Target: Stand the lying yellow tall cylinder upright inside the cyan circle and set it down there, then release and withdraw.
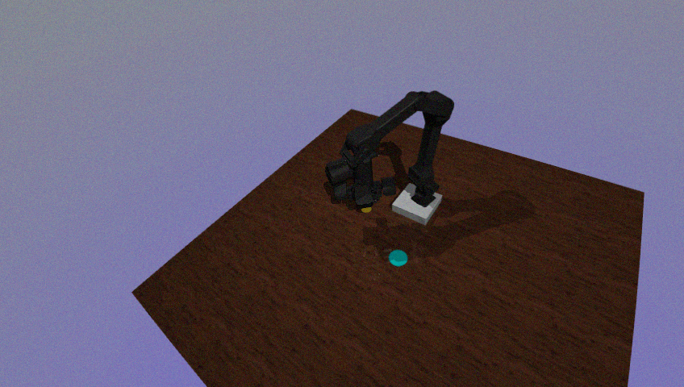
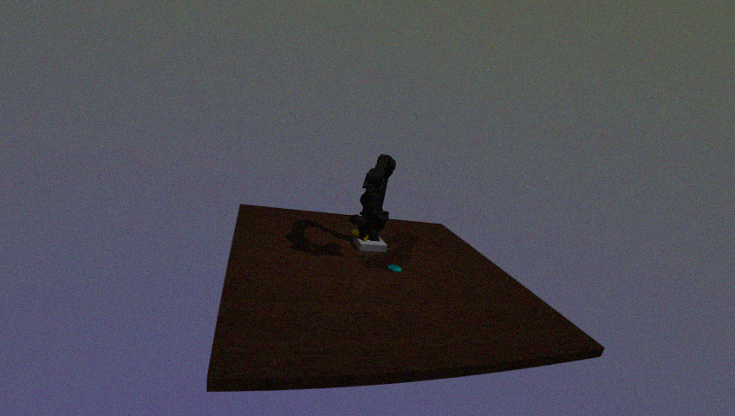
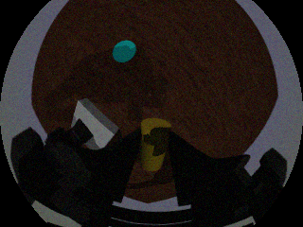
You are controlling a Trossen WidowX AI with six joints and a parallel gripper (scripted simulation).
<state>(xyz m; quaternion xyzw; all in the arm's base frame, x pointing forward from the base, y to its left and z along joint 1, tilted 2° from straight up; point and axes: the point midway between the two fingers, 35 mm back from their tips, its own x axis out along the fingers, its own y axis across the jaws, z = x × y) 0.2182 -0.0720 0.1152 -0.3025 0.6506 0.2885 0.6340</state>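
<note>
The fingers stand partly closed, a modest gap between them, and they have hold of the yellow cylinder, one finger against each side of it. Largest first: the brown table top spreads well beyond the arm on the side where the circle lies, and its nearest edge seems far enough off not to matter. The black arm arches up from its pale base block and comes down beside it, the fingers pointing downward. That block is the one solid thing close by, but the straight way to the circle is clear of it. The cylinder lies crosswise between the fingers, its long axis looking nearer level than upright, one end reaching out toward the circle's side; whether it touches the wood I cannot tell. The cyan circle, the smallest patch, lies apart from it, beyond that end and off toward the block's side. What remains, I judge, is to raise the cylinder enough for turning, carry it over, and tip its axis to vertical before lowering; turned too low, its end could scrape.
</note>
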